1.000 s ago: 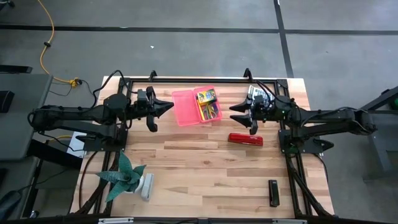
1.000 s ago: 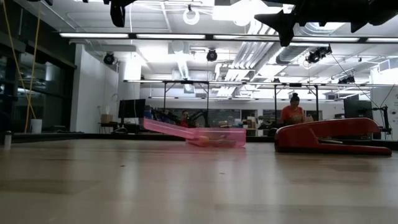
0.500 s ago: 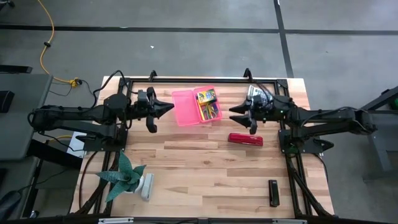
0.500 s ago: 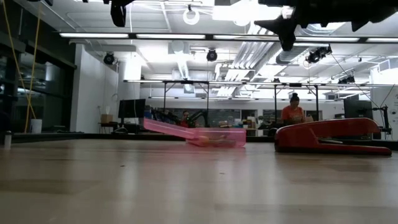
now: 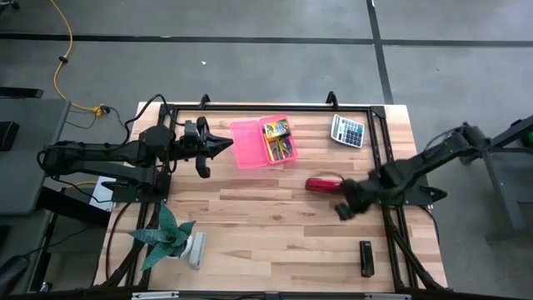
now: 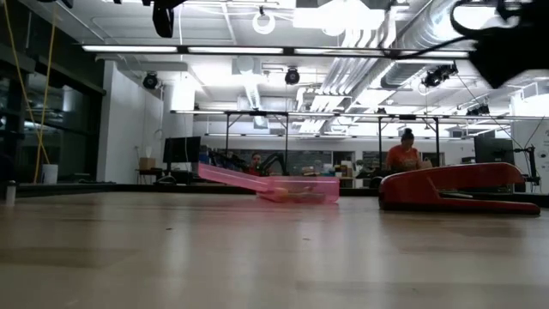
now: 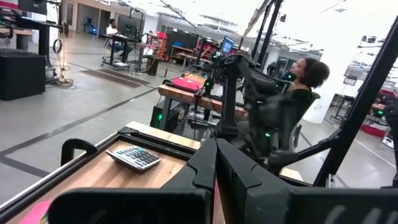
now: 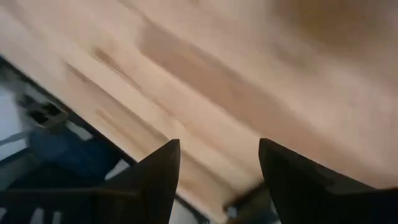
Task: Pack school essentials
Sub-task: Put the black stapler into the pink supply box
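Observation:
An open pink plastic box (image 5: 250, 143) lies near the table's far edge, its lid slanting up to the left. Its tray holds a yellow-green crayon box (image 5: 276, 129) and coloured stationery (image 5: 283, 151). The low view shows the pink tray (image 6: 296, 188) lying flat on the wood. My left gripper (image 5: 226, 146) hovers just left of the box, shut, as the left wrist view (image 7: 216, 149) shows. My right gripper (image 5: 341, 210) is open and blurred, above bare wood just near of a red stapler (image 5: 327, 185); its wrist view (image 8: 217, 152) looks down on wood.
A grey calculator (image 5: 348, 131) lies at the far right, also seen in the left wrist view (image 7: 133, 157). A black oblong piece (image 5: 365, 257) lies near the right near corner. A green spiky plant (image 5: 169, 237) stands at the near left. People sit in the room beyond (image 6: 405, 154).
My right arm has swung fast from beside the pink box toward the table's near edge, past the stapler, and tipped its gripper down toward the wood. The calculator, covered by that arm before, now shows. The left arm has kept still.

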You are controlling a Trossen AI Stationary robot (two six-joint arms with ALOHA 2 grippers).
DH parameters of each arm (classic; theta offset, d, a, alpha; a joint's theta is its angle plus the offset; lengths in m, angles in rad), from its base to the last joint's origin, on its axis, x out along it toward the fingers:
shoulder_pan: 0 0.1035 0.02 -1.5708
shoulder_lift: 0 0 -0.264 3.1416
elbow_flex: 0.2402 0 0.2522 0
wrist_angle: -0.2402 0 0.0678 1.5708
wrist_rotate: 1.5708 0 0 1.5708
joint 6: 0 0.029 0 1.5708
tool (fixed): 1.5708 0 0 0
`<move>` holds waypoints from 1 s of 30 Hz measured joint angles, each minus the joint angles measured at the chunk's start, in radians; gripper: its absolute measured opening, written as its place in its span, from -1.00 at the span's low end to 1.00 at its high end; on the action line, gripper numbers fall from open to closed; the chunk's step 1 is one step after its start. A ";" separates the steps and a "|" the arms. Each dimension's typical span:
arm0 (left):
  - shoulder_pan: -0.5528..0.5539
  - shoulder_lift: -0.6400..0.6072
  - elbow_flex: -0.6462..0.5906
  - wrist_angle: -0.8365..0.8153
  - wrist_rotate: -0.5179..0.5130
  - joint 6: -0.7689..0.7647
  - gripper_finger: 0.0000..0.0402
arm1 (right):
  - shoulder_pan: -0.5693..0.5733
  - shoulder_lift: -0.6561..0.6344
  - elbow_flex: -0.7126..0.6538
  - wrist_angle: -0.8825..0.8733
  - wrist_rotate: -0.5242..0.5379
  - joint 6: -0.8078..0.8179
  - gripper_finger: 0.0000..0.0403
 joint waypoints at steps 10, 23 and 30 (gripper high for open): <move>0.000 0.000 0.000 0.000 0.005 0.000 -1.00 | 0.344 0.125 0.001 0.017 0.008 0.607 0.05; 0.000 0.000 0.000 0.004 0.032 0.000 -1.00 | 0.511 0.234 0.001 0.044 -0.006 0.899 0.24; 0.000 0.000 0.000 0.004 0.032 0.000 -1.00 | 0.520 0.340 -0.023 0.125 -0.019 0.926 0.37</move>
